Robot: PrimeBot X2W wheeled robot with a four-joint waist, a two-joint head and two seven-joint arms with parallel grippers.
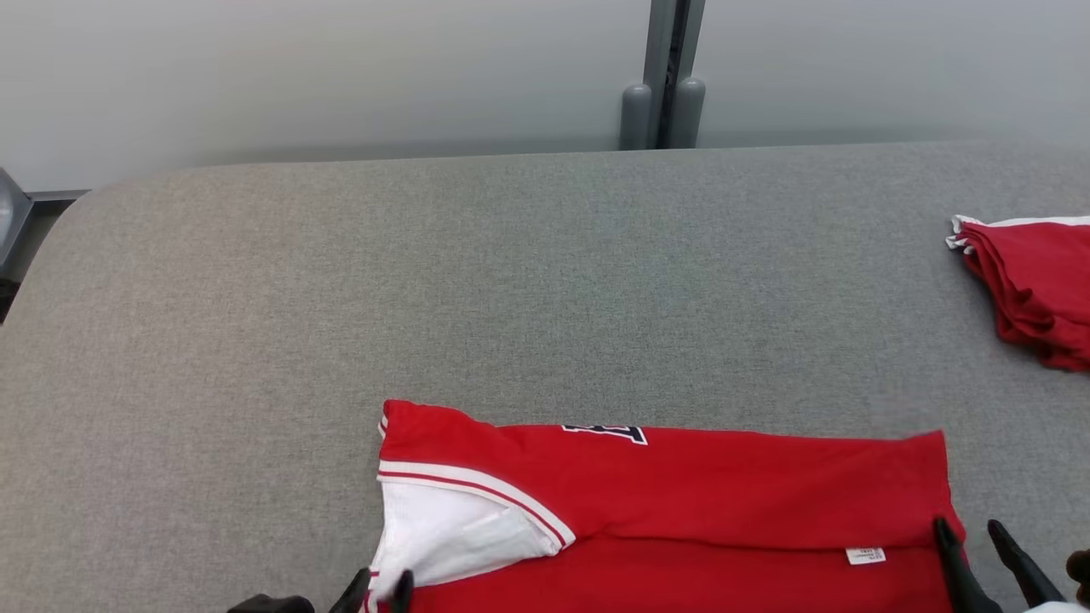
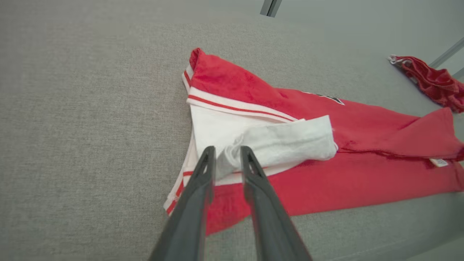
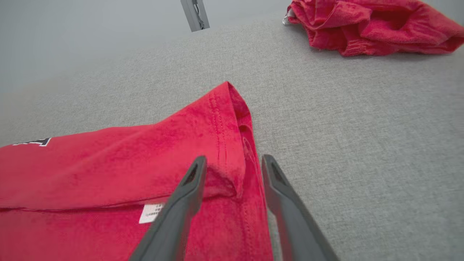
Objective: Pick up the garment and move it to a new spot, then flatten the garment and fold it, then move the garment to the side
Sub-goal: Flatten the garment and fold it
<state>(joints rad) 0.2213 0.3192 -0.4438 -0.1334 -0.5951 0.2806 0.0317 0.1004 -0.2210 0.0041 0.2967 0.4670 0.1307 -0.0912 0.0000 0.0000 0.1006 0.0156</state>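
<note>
Two red garments lie on a grey cloth-covered tabletop (image 1: 511, 281) that spans the head view, with a pale grey wall (image 1: 341, 77) behind it. At 10 o'clock the tabletop's far corner curves round, and a dark fixture, too cut off to name, shows beyond the edge at 9 o'clock.

At 7 o'clock the left gripper (image 1: 377, 590) sits at the near-left end of the jersey (image 1: 681, 494). In the left wrist view the left gripper (image 2: 227, 152) has its fingers a narrow gap apart, with a bunch of white lining (image 2: 286, 143) between the tips. I cannot tell whether they pinch it.

The jersey lies flat at 6 o'clock, close to the near edge, with its far part doubled over toward the robot. Its long side runs from left to right. White trim (image 1: 477, 485) with a red stripe borders the white inside at its left end. Black-and-white lettering (image 1: 606, 433) peeks over the far fold.

At 12 o'clock a grey post (image 1: 668, 68) stands against the wall, just past the tabletop's far edge.

Right of centre, a small white label (image 1: 865, 556) lies below the folded layer's edge. At 5 o'clock the right gripper (image 1: 971, 532) is at the jersey's right end. In the right wrist view the right gripper (image 3: 233, 161) has its jaws spread, one finger over the red cloth and the other beside the hem, clamping nothing.

At 3 o'clock, well apart from the jersey, a crumpled red heap (image 1: 1035, 281) with a white edge runs out of view.
</note>
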